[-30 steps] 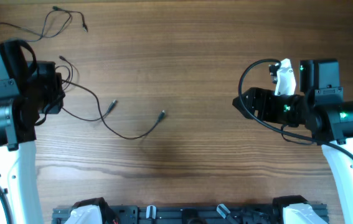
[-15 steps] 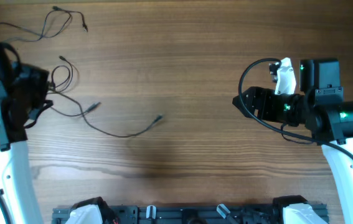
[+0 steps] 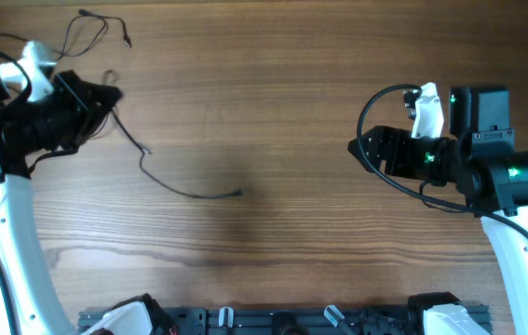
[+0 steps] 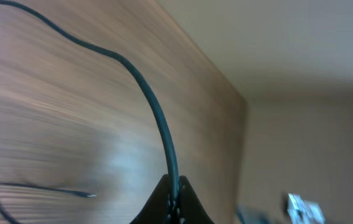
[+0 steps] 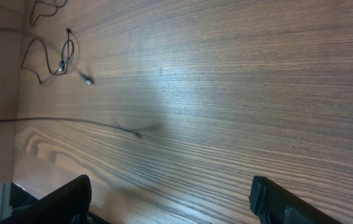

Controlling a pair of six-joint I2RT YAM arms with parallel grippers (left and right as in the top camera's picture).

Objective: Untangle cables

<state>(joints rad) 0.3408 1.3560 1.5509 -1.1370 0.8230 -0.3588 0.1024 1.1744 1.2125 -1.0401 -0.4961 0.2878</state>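
A thin black cable (image 3: 166,177) runs from my left gripper (image 3: 110,95) down across the table to its plug end near the middle (image 3: 238,193). My left gripper is shut on this cable; the left wrist view shows the cable (image 4: 157,118) pinched between the closed fingertips (image 4: 175,193), and a loose end (image 4: 70,191) lies on the wood. A second thin black cable (image 3: 82,33) lies at the far left corner. My right gripper (image 3: 357,151) is open and empty above the right side; its wide-apart fingers (image 5: 170,193) show in the right wrist view, with the cable end (image 5: 132,132) beyond them.
The wooden table (image 3: 273,84) carries only the cables. The second cable also shows in the right wrist view (image 5: 64,59) at the top left. The arm bases and a black rail (image 3: 273,321) sit along the front edge.
My left gripper has turned and swung toward the far side, pulling the cable with it. The cable still has a loop on the table and its free end has slid slightly. The right arm has hardly moved.
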